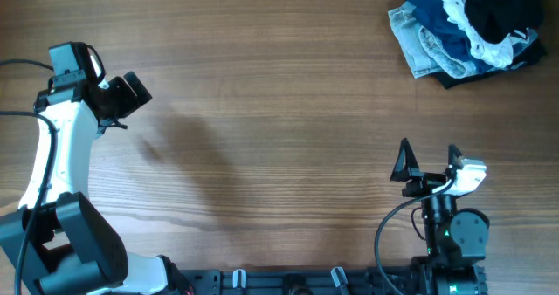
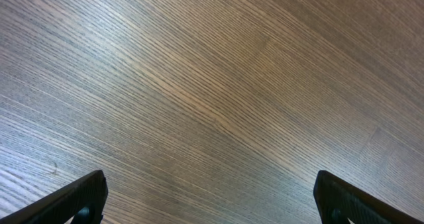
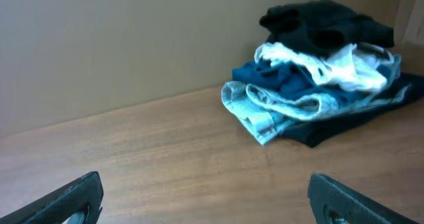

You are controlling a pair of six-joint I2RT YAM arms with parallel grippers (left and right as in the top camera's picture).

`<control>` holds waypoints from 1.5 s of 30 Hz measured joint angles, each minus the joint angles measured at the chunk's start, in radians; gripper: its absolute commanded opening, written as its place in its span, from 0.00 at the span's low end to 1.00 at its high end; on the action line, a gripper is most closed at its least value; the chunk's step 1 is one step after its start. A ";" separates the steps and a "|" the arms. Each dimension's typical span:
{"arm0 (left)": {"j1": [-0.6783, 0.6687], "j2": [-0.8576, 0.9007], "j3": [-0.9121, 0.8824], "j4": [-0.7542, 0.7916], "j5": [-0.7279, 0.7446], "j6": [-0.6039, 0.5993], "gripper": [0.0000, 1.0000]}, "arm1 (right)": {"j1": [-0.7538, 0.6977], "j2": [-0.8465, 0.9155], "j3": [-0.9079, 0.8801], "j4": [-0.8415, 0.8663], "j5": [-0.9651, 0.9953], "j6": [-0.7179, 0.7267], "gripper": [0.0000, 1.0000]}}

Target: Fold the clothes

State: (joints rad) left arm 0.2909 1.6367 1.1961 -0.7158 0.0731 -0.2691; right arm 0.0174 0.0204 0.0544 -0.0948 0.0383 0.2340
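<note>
**Black garment crumpled atop far-right pile; both grippers empty**

Found the right gripper [image 1: 429, 151] close to the near edge of the table [image 1: 262, 112], toward its right end, fingers spread wide with nothing between them, aimed at the far edge. Found the left gripper [image 1: 131, 96] farther in along the left edge, likewise spread and empty, looking down on bare wood. Well apart from both, in the far right corner, noted a pile [image 1: 458, 42]: denim [image 1: 417, 35] lowest and nearest, a blue piece [image 1: 434, 7] over it, a white piece [image 1: 479, 35] draped across, and the black garment [image 1: 500, 3] crumpled on top, running off the far edge of the overhead view. Spotted more black cloth under the pile's near side; could not tell whether part of the same garment.

Judged the step in hand as fetching the garment out of the pile. Thought it best to reach with the right gripper, the nearer one, pinch only the top black layer, clear of the white piece touching it, and lift straight up before drawing it toward the middle of the table, so as not to haul the rest along. Worth bringing the left gripper across afterward to take a second edge and spread the thin cloth flat.

Could read no long axis or heading: bunched into a rounded lump, with no hem, collar or sleeve made out.
</note>
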 measured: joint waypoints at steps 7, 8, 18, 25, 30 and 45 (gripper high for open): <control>0.000 0.000 0.000 0.000 0.000 0.000 1.00 | 0.050 -0.005 -0.047 0.100 -0.010 -0.203 1.00; 0.000 0.000 0.000 0.000 0.000 0.000 1.00 | 0.050 -0.005 -0.047 0.100 -0.012 -0.210 1.00; 0.000 0.000 0.000 0.000 0.000 0.000 1.00 | 0.050 -0.005 -0.047 0.100 -0.012 -0.214 1.00; -0.002 -0.062 0.000 -0.013 0.000 0.000 1.00 | 0.050 -0.005 -0.047 0.100 -0.012 -0.214 1.00; -0.101 -0.390 -0.105 0.353 0.004 0.022 1.00 | 0.050 -0.005 -0.047 0.100 -0.012 -0.214 1.00; -0.144 -1.419 -1.129 0.853 0.064 0.039 1.00 | 0.050 -0.008 -0.048 0.100 -0.016 -0.214 1.00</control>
State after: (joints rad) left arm 0.1471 0.2176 0.0669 0.1371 0.1375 -0.2298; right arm 0.0677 0.0128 0.0067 0.0051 0.0227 0.0200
